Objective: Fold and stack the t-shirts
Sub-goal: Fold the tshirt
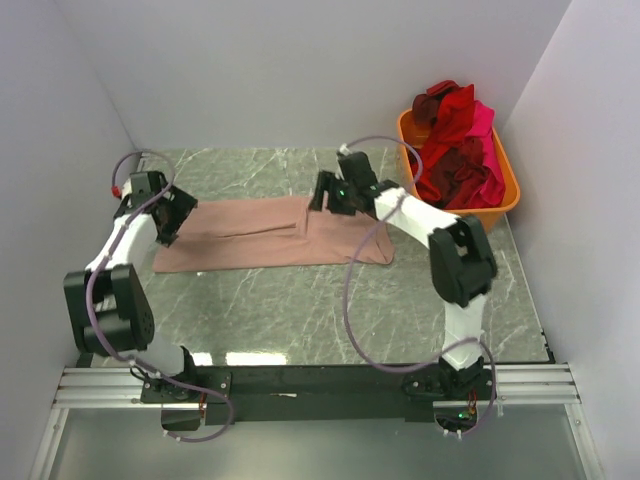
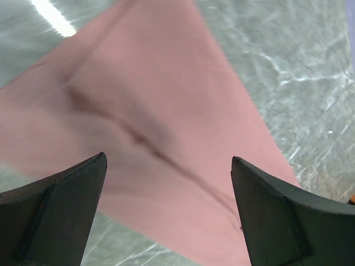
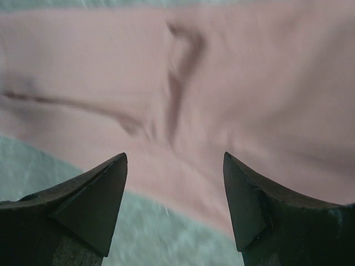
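A dusty pink t-shirt [image 1: 270, 235] lies folded into a long flat band across the middle of the table. My left gripper [image 1: 172, 215] hovers over its left end, open, with the pink cloth [image 2: 161, 127] below the fingers. My right gripper [image 1: 328, 195] hovers over the shirt's far edge right of centre, open, above the pink cloth [image 3: 183, 83]. Neither holds anything. Red, maroon and hot pink t-shirts [image 1: 460, 145] are heaped in the orange tub. The pink shirt's print is hidden.
The orange plastic tub [image 1: 507, 195] stands at the back right corner against the right wall. White walls close in the table on the left, back and right. The grey marble tabletop [image 1: 300, 310] runs to a metal rail at the near edge.
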`<state>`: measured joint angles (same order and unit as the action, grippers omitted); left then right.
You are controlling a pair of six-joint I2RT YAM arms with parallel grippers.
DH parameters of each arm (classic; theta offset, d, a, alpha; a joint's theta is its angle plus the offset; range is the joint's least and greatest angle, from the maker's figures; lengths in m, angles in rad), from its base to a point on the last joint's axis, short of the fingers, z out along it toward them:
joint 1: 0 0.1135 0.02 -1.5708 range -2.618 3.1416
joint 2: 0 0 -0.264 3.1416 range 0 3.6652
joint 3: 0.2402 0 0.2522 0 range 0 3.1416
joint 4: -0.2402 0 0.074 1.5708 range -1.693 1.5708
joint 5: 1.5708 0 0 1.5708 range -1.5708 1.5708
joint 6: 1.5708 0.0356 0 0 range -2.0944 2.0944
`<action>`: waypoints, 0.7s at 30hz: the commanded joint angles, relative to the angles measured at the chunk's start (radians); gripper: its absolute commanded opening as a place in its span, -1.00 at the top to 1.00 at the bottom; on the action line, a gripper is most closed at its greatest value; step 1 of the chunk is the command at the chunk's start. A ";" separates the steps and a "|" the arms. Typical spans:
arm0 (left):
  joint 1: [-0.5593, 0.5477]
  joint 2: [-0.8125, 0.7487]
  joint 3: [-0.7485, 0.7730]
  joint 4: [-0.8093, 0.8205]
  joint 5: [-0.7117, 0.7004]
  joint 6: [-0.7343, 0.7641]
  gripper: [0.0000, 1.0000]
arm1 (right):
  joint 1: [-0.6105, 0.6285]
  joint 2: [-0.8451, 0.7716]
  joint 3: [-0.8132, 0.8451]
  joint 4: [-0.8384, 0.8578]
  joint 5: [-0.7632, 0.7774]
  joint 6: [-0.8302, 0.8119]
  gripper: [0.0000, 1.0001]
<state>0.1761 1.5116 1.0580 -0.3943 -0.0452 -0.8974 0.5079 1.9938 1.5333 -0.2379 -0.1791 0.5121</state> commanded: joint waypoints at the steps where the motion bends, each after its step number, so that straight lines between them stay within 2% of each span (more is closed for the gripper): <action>1: -0.041 0.096 0.121 0.034 0.048 0.072 -0.99 | 0.004 -0.159 -0.201 0.011 0.029 0.014 -0.53; 2: -0.047 0.149 0.143 0.032 0.022 0.086 -0.99 | 0.003 -0.174 -0.278 0.011 0.023 0.025 -0.53; 5: -0.047 0.235 0.210 0.045 0.080 0.110 -0.99 | 0.003 -0.197 -0.370 0.005 0.030 0.040 -0.53; 8: -0.050 0.358 0.266 0.015 0.082 0.121 -0.99 | 0.000 -0.170 -0.372 -0.049 0.076 0.034 -0.53; 11: -0.050 0.395 0.263 -0.015 0.067 0.118 -0.99 | -0.015 -0.127 -0.332 -0.086 0.081 0.029 -0.53; 14: -0.061 0.360 0.174 0.012 0.073 0.112 -0.99 | -0.022 -0.070 -0.257 -0.127 0.099 0.002 -0.53; 18: -0.095 0.248 -0.089 0.067 0.126 0.072 -0.99 | -0.042 0.092 -0.098 -0.202 0.102 -0.033 -0.53; 20: -0.151 0.155 -0.183 0.051 0.119 0.008 -0.99 | -0.055 0.157 0.027 -0.273 0.099 -0.047 -0.51; 21: -0.170 0.116 -0.270 -0.009 0.092 -0.020 -0.99 | -0.058 0.219 0.075 -0.297 0.098 -0.052 -0.51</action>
<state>0.0727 1.6886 0.9615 -0.2401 0.0349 -0.8364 0.4755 2.0773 1.4986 -0.4397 -0.1146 0.5018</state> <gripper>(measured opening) 0.994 0.757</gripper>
